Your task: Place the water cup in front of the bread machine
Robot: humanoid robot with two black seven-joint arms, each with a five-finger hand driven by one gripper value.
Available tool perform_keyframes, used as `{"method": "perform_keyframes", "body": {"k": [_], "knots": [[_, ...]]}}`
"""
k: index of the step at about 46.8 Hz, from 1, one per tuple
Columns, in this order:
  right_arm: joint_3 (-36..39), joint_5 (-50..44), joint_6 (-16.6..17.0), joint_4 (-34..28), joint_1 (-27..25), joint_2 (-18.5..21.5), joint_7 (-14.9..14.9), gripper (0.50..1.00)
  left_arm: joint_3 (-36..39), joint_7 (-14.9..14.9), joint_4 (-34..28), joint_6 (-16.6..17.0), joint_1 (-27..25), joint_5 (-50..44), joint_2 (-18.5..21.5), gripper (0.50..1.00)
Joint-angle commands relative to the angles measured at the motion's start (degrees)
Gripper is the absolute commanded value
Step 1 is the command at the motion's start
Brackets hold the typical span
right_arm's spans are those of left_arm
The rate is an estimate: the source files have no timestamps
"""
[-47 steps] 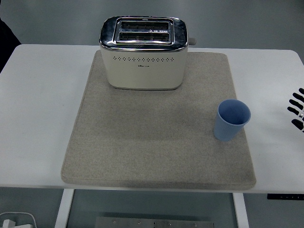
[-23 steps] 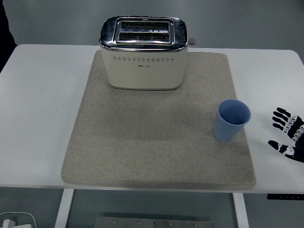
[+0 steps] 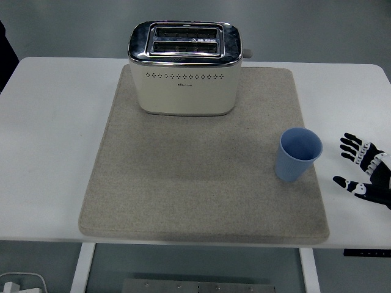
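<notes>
Matt blue plastic water cup (image 3: 297, 154) on rough grey felt-like mat (image 3: 183, 183); bread machine (image 3: 184, 68) glossy cream with mirror-bright metal top

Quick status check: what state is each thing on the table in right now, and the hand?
Blue cup: upright, empty, on the mat's right side, not held.
Toaster: upright at the mat's far end, slots empty.
Mat: flat on the table.
Right hand: open, fingers spread, right of the cup, not touching.

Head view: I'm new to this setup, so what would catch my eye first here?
A cream toaster with a shiny chrome top stands at the far edge of a grey mat. A blue cup stands upright and empty near the mat's right edge. The robot's black right hand reaches in beside it, fingers spread.
</notes>
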Motion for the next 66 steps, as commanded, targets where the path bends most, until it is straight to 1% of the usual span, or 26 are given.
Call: {"method": "perform_keyframes", "body": {"k": [1, 12, 22, 28, 33, 47, 51, 66], "knots": [[-0.1, -1.7, 0.3, 0.1, 0.4, 0.5, -1.5, 0.932, 0.0, 0.0, 0.0, 0.0, 0.0, 0.0, 0.0, 0.999], [-0.3, -2.8, 0.7, 0.1, 2.4, 1.3, -4.7, 0.932, 0.0, 0.0, 0.0, 0.0, 0.0, 0.0, 0.0, 0.999], [-0.5, -2.9, 0.9, 0.4, 3.4, 1.7, -5.2, 0.932, 0.0, 0.1, 0.0, 0.0, 0.0, 0.0, 0.0, 0.999], [-0.8, -2.9, 1.1, 0.4, 4.3, 2.5, -7.8, 0.930, 0.0, 0.0, 0.1, 0.0, 0.0, 0.1, 0.0, 0.999], [-0.9, -2.8, 1.7, 0.4, 5.0, 3.0, -9.0, 0.930, 0.0, 0.1, 0.0, 0.0, 0.0, 0.0, 0.0, 0.999], [-1.2, -2.8, 1.8, 0.4, 6.8, 4.1, -12.0, 0.930, 0.0, 0.0, 0.1, 0.0, 0.0, 0.0, 0.0, 0.999], [-1.3, -2.8, 1.9, 0.4, 7.2, 5.2, -13.2, 0.932, 0.0, 0.0, 0.0, 0.0, 0.0, 0.0, 0.0, 0.999], [-2.0, -2.8, 2.2, 0.4, 7.6, 5.7, -13.8, 0.932, 0.0, 0.1, 0.0, 0.0, 0.0, 0.0, 0.0, 0.999]]}}
